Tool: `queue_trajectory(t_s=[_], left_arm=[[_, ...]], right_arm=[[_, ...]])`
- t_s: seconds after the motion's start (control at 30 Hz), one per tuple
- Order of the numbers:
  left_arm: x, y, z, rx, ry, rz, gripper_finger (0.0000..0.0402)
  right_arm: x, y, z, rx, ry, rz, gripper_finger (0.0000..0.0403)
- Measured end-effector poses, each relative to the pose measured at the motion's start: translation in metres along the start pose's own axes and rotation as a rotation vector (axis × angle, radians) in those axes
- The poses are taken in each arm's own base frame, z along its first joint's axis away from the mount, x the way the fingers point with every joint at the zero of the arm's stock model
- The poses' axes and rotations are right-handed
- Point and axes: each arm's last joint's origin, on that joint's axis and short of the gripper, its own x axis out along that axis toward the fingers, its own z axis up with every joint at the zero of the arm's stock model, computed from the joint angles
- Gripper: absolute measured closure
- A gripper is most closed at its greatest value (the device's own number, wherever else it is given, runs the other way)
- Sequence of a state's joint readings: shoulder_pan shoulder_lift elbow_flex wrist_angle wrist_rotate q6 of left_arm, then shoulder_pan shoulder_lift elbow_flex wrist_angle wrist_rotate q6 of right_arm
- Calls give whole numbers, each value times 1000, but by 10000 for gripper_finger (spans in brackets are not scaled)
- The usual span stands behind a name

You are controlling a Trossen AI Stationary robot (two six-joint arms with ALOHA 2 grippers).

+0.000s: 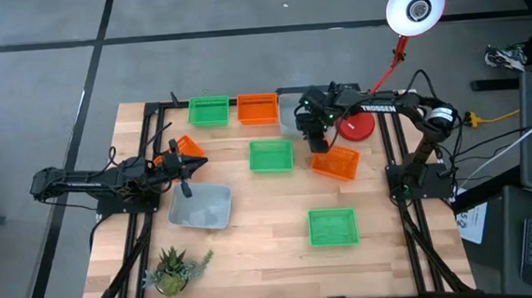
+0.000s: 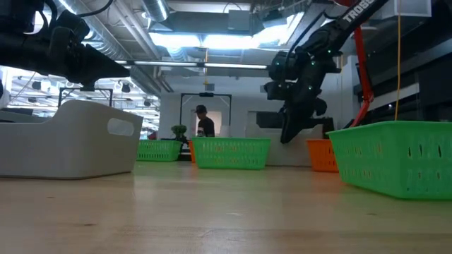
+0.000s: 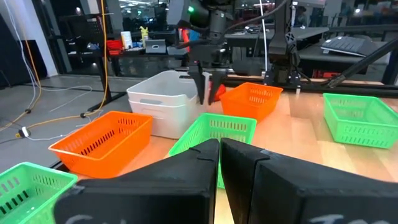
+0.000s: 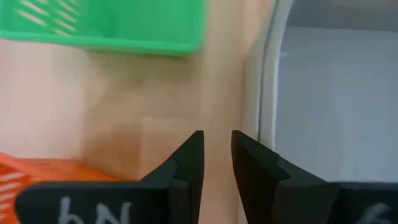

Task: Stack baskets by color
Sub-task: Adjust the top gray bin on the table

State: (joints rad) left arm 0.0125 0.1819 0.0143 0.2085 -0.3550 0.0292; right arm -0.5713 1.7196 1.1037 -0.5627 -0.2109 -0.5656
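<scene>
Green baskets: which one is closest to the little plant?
The lone green basket at the table's front edge, on the potted plant's row; the other two green ones sit farther back.

In the high view the right arm covers most of a grey basket at the table's back edge; only a pale strip of it shows. The left arm hides part of an orange basket and overlaps the rim of another grey basket. In the low view the near green basket is cut off by the picture's edge, and it hides most of an orange basket behind it. The person in the far doorway is too small to make out. The right wrist view is blurred; the pale wall is probably a grey basket.
</scene>
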Motion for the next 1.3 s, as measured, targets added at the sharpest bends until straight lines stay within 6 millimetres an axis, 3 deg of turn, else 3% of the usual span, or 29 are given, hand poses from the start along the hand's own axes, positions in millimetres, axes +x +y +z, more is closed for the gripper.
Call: queue_trajectory(t_s=[0.6, 1.3], left_arm=[[0, 0, 0, 0, 0, 0, 392], [0, 0, 0, 0, 1, 0, 392]], right_arm=[[-12, -33, 2, 45, -129, -135, 319], [-12, -21, -1, 158, -76, -19, 318]])
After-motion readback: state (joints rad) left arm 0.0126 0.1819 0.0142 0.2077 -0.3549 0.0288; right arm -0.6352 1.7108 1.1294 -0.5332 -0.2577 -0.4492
